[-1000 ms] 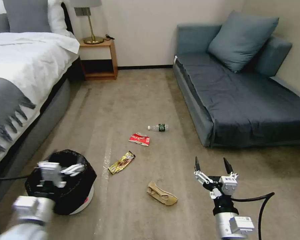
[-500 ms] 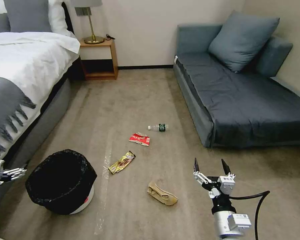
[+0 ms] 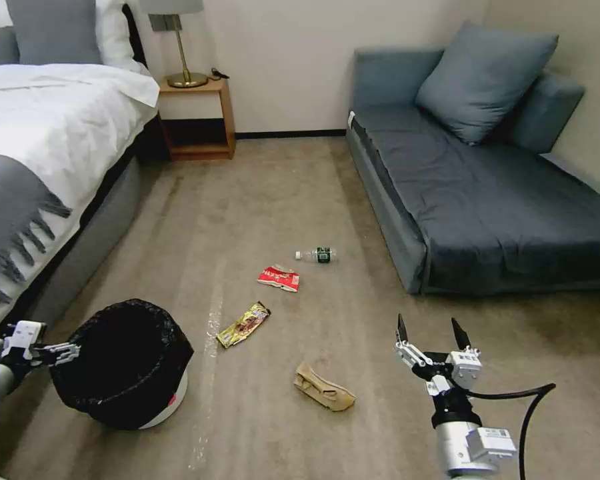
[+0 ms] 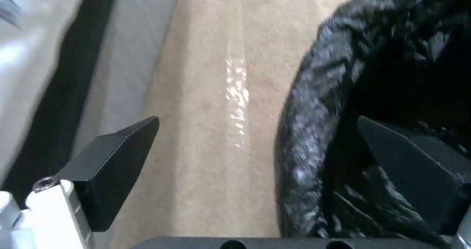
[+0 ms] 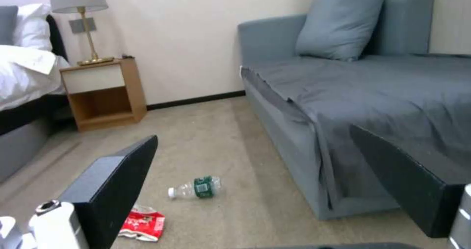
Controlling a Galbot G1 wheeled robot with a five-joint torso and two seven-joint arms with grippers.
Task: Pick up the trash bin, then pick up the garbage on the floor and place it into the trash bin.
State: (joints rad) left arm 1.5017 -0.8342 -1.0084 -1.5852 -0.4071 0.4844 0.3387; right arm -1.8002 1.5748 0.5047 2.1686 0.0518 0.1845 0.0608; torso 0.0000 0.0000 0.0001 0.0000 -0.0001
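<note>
The left tool [image 3: 63, 350] is down low by the near-left side of the trash bin [image 3: 123, 360]. It is open wide. In the left wrist view, one finger [image 4: 110, 168] is over the bare carpet and the other finger [image 4: 412, 171] is over the black bag inside the bin. So the bin's rim [image 4: 307, 131] runs right between them. The bin stands on the floor, not lifted yet. To grab it, the left tool likely needs to go down over that rim and squeeze.

The right tool [image 3: 433, 333] hangs over the carpet on the other side, open too, holding nothing. It is the one nearer the garbage.

The tan paper bag [image 3: 323, 388] lies closest, between the bin and the right tool. Farther out is the gold wrapper [image 3: 244, 325], then the red packet [image 3: 279, 278], then the little bottle [image 3: 319, 255] lying on its side near the sofa [image 3: 487, 200].
</note>
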